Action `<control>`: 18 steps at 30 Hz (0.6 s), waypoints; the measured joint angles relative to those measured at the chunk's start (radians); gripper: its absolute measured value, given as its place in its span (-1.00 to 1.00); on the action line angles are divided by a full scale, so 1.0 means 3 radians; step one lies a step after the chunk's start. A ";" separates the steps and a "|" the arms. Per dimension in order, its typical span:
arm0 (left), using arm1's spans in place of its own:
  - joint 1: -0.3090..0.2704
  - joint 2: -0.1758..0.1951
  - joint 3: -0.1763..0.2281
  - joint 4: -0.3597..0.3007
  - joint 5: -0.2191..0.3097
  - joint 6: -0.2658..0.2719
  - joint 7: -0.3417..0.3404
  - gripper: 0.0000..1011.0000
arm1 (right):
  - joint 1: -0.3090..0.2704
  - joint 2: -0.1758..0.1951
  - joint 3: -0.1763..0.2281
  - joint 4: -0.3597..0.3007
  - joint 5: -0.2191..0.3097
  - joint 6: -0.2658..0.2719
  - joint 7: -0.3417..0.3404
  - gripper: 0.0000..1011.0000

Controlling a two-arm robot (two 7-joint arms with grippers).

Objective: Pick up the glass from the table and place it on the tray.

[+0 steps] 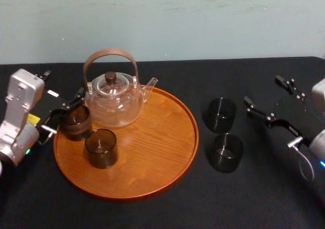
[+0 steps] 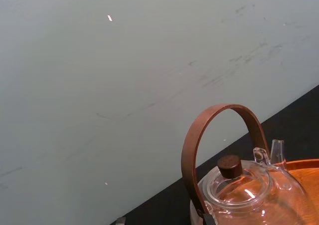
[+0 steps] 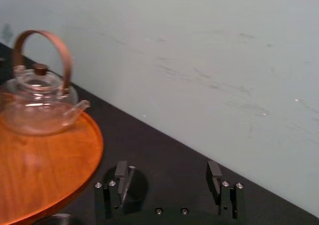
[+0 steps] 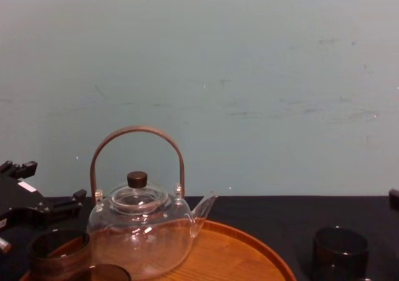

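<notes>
The round orange-brown tray lies mid-table, also seen in the chest view. Two dark glasses stand on it: one at its left rim and one nearer the front. Two more dark glasses stand on the black table to the right of the tray, a far one and a near one. My left gripper is open, its fingers above and just beside the left-rim glass. My right gripper is open over the table right of the glasses, with nothing between its fingers.
A clear glass teapot with a brown arched handle stands at the back left of the tray, close to the left-rim glass. A pale wall rises behind the table. Black cloth covers the table in front of the tray.
</notes>
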State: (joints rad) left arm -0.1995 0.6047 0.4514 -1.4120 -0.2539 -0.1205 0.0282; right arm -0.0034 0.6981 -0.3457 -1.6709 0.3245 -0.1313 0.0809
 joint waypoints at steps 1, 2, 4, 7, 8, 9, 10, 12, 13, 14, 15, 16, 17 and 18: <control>0.0000 0.0000 0.0000 0.0000 0.0000 0.0000 0.0000 0.98 | -0.0061 0.0027 0.0015 -0.0062 0.0009 0.0000 0.0024 0.98; 0.0000 0.0000 0.0000 0.0000 0.0000 0.0000 0.0000 0.98 | -0.0092 0.0039 0.0022 -0.0089 0.0009 0.0000 0.0031 0.98; 0.0000 0.0000 0.0000 0.0000 0.0000 0.0000 0.0000 0.98 | -0.0173 0.0071 0.0041 -0.0153 0.0007 -0.0001 0.0055 0.98; 0.0000 0.0000 0.0000 0.0000 0.0000 0.0000 0.0000 0.98 | -0.0259 0.0097 0.0066 -0.0211 0.0013 -0.0007 0.0097 0.98; 0.0000 0.0000 0.0000 0.0000 0.0000 0.0000 0.0000 0.98 | -0.0277 0.0101 0.0071 -0.0221 0.0013 -0.0011 0.0107 0.98; 0.0000 0.0000 0.0000 0.0000 0.0000 0.0000 0.0000 0.98 | -0.0294 0.0103 0.0074 -0.0228 0.0013 -0.0015 0.0117 0.98; 0.0000 0.0000 0.0000 0.0000 0.0000 0.0000 0.0000 0.98 | -0.0324 0.0105 0.0080 -0.0241 0.0013 -0.0018 0.0137 0.98; 0.0000 0.0000 0.0000 0.0000 0.0000 0.0000 0.0000 0.98 | -0.0349 0.0106 0.0083 -0.0253 0.0017 -0.0018 0.0164 0.98; 0.0000 0.0000 0.0000 0.0000 0.0000 0.0000 0.0000 0.98 | -0.0372 0.0106 0.0085 -0.0264 0.0018 -0.0018 0.0187 0.98; 0.0000 0.0000 0.0000 0.0000 0.0000 0.0000 0.0000 0.98 | -0.0383 0.0106 0.0085 -0.0268 0.0019 -0.0018 0.0201 0.98; 0.0000 0.0000 0.0000 0.0000 0.0000 0.0000 0.0000 0.98 | -0.0395 0.0106 0.0085 -0.0273 0.0022 -0.0018 0.0216 0.98; 0.0000 0.0000 0.0000 0.0000 0.0000 0.0000 0.0000 0.98 | -0.0405 0.0104 0.0086 -0.0278 0.0026 -0.0018 0.0233 0.98; 0.0000 0.0000 0.0000 0.0000 0.0000 0.0000 0.0000 0.98 | -0.0425 0.0100 0.0086 -0.0287 0.0033 -0.0017 0.0261 0.98; 0.0000 0.0000 0.0000 0.0000 0.0000 0.0000 0.0000 0.98 | -0.0435 0.0097 0.0086 -0.0291 0.0036 -0.0016 0.0276 0.98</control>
State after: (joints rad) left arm -0.1996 0.6046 0.4513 -1.4120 -0.2539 -0.1206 0.0282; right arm -0.1338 0.7273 -0.3200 -1.7582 0.3353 -0.1360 0.1637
